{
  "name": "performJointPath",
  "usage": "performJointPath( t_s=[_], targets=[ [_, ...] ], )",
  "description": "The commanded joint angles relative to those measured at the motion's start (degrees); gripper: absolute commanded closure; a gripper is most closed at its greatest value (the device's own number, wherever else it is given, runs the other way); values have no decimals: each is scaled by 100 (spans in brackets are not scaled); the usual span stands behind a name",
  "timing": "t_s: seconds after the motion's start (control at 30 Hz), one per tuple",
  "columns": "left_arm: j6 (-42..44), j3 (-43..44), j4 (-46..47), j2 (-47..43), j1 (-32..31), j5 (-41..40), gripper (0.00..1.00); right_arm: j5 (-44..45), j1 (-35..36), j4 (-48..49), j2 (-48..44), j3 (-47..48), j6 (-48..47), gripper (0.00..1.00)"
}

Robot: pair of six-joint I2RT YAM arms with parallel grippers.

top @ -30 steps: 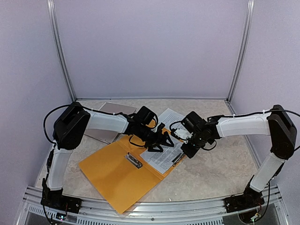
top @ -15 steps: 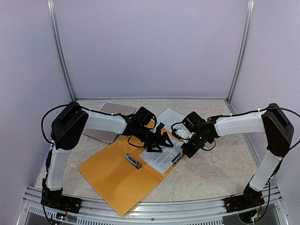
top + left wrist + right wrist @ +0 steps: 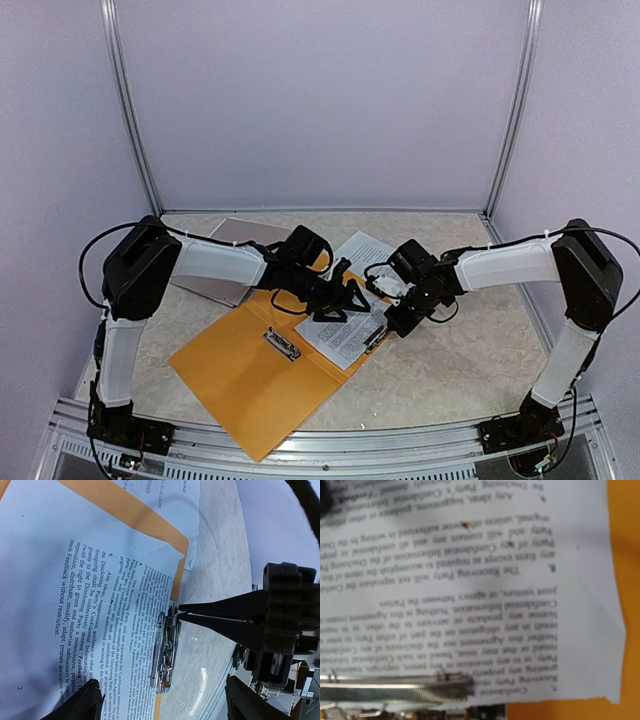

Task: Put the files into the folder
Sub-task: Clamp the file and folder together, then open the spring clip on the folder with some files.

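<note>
Counter (image 3: 460,370) carries an open orange folder (image 3: 235,375), and the files (image 3: 345,338) lie on its right half. Left end effector (image 3: 345,303) hangs released above them. Right end effector (image 3: 386,326), clenched, has its tips against the metal clip (image 3: 165,655) at the files' right edge.

The metal clip (image 3: 395,690) runs off the right wrist view's left and bottom edges, and the print on the sheet (image 3: 485,580) above it is blurred. Overhead, the left gripper (image 3: 345,302) hides part of that sheet beside the clip.
</note>
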Motion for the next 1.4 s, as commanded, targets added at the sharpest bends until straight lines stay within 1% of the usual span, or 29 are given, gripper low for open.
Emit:
performJointPath(
  t_s=[0.0,0.67,0.97,1.2,1.37],
  targets=[
    [123,-86,127,-227,-36,-87,19,5,-12,-483,497,-367,101,100],
    [166,-62,-22,-231,-37,-268,19,-550,-6,-698,-3,-44,78,100],
    [335,-21,31,-368,-37,-178,18,-516,-4,-553,-315,-65,355,84],
    [360,-180,266,-669,-44,-7,17,-886,-5,-243,-815,-27,512,74],
    [509,-612,327,-1130,-46,-284,14,-840,-6,-54,-1065,-58,618,61]
  ],
)
